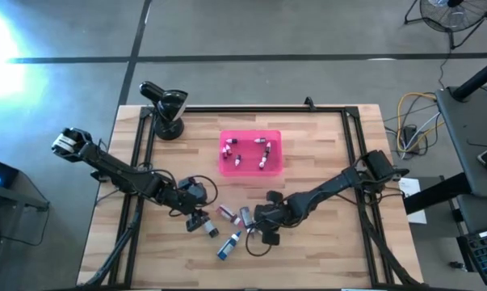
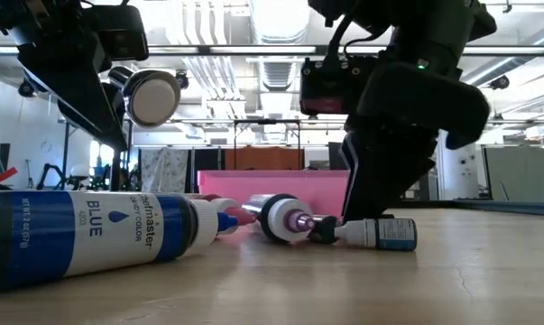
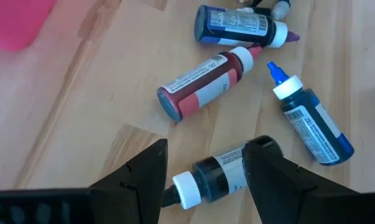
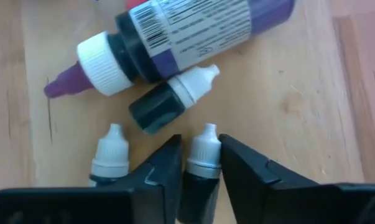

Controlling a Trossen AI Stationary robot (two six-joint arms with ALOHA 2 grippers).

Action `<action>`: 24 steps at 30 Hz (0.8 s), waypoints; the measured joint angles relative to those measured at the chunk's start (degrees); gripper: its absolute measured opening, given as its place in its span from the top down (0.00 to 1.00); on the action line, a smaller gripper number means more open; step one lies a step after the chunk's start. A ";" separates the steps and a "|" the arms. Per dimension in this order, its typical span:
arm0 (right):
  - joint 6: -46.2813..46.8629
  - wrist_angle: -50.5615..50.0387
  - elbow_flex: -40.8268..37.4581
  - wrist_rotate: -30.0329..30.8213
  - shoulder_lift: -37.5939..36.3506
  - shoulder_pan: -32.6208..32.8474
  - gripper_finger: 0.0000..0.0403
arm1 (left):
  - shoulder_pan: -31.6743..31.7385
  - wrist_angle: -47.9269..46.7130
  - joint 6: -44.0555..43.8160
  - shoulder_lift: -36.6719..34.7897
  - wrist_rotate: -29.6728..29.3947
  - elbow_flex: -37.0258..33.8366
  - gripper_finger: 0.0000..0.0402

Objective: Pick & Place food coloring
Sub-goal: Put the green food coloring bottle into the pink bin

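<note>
Several food coloring bottles lie on their sides on the wooden table: a red one (image 3: 206, 81), a blue one (image 3: 314, 124) and a purple-tipped one (image 4: 181, 31). My left gripper (image 3: 209, 155) is left of them, shut on a dark white-capped bottle (image 3: 212, 174) that hangs above the table (image 2: 152, 97). My right gripper (image 4: 199, 146) is down at the tabletop (image 2: 380, 203), shut on a small dark bottle with a white cap (image 4: 203, 155). Two more small bottles (image 4: 165, 102) (image 4: 109, 152) lie beside it. My left gripper pinches the bottle's labelled body (image 3: 227, 168) between its two fingers, which slant down and lie across it. The white cap (image 3: 186, 188) sticks out to one side. The bottle hangs about level, clear of the table. My right gripper pinches the small bottle just below its white cap (image 4: 203, 167) between its two fingers. The fingers slant steeply down and lie along the bottle, whose cap tip (image 4: 207, 132) points out past the fingertips. Its body shows between the fingers.
A pink tray (image 1: 227, 166) with several small bottles stands at the middle of the table toward its far edge. A black desk lamp is at the far left corner. Dark rails (image 1: 352, 137) run along the table's sides.
</note>
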 joint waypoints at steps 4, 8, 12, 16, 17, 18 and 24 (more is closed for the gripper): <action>0.57 -0.43 0.40 -0.02 0.01 -0.10 0.82 | 0.00 0.04 0.00 0.00 -1.28 0.00 0.55; 0.67 -1.88 1.37 0.76 -0.94 -0.27 0.86 | 0.00 0.04 0.00 0.00 -2.05 0.00 0.55; 0.96 -4.81 2.72 11.85 -6.52 -1.61 0.85 | 0.00 0.01 0.00 0.00 -2.15 0.00 0.55; -3.17 -8.38 2.98 25.77 -14.07 -4.75 0.80 | 0.00 0.08 -0.13 0.00 -3.08 0.00 0.55; -4.03 -9.13 2.85 27.82 -15.54 -6.02 0.79 | 0.00 0.03 -0.18 0.00 -3.66 0.00 0.55; -4.47 -9.69 2.82 28.62 -17.39 -7.47 0.78 | 0.00 -0.01 -0.21 0.00 -4.22 0.00 0.55; -4.75 -11.46 2.52 21.51 -23.93 -17.33 0.73 | 0.00 0.25 -1.22 0.00 -5.50 0.00 0.55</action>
